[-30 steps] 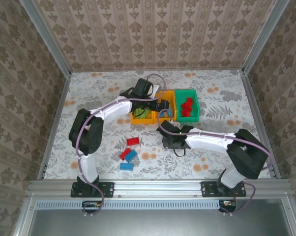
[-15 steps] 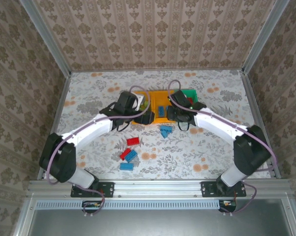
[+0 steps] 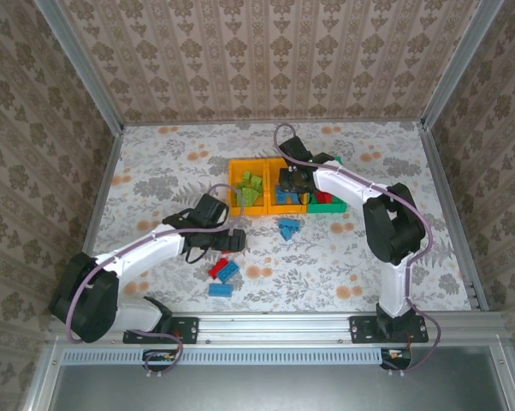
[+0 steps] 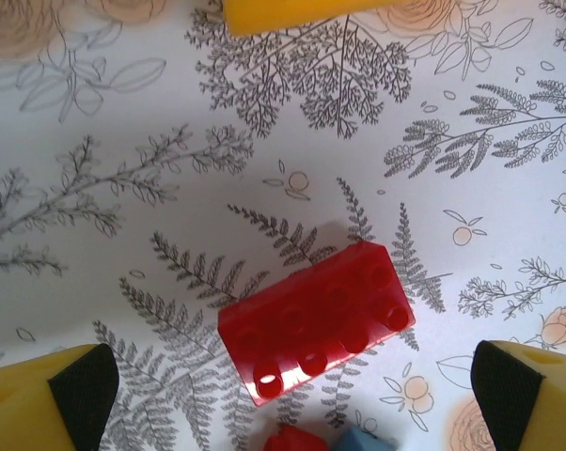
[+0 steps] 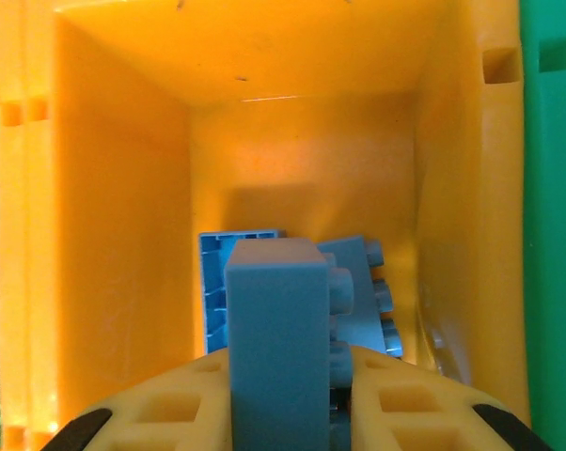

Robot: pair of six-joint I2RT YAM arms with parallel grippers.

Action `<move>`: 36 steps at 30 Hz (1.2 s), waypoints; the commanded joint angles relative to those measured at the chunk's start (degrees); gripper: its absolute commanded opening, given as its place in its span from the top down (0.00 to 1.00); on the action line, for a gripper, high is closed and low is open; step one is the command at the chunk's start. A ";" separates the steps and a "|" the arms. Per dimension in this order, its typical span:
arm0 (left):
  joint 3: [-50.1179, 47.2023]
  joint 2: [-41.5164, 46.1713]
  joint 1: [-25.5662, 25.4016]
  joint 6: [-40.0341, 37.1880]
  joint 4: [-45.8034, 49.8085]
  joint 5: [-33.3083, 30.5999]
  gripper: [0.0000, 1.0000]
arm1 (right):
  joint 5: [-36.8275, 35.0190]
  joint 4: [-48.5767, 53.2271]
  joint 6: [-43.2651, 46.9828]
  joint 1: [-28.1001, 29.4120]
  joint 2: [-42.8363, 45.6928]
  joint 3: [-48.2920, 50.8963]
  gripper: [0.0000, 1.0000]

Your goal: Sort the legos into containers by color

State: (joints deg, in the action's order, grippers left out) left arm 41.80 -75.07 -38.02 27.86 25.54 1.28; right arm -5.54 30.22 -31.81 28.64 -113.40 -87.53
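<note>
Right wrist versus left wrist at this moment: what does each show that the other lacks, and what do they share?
Right wrist: the right pincer shut on a blue brick above the middle orange bin, more blue bricks inside, the green bin alongside. Left wrist: a red brick lying on the floral table inside the open left pincer, an orange bin corner at the top. Shared: yellow pincer foam along the bottom edge, orange bin plastic.

The left gripper point(image 4: 295, 383) drew back from the bins to a red brick point(image 4: 316, 319), while the right gripper point(image 5: 288, 406) carried a blue brick point(image 5: 275, 319) off the table to the middle orange bin point(image 5: 123, 235).
</note>
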 commanded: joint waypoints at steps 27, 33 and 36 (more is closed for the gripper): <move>4.49 -14.17 -1.53 15.54 -0.02 1.07 0.05 | 3.32 -7.27 1.71 1.28 16.07 11.14 0.31; 5.30 -15.61 -1.44 15.41 0.06 0.96 0.07 | 6.58 -11.54 1.02 2.09 22.01 15.98 0.30; 5.16 -15.91 -1.36 15.48 -0.11 0.62 0.10 | 4.18 -12.31 1.33 2.21 24.85 18.60 0.29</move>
State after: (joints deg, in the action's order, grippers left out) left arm 46.59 -88.68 -39.66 42.50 28.08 0.54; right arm -0.82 20.01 -30.20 30.61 -91.74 -71.00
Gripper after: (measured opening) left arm 0.907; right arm 0.706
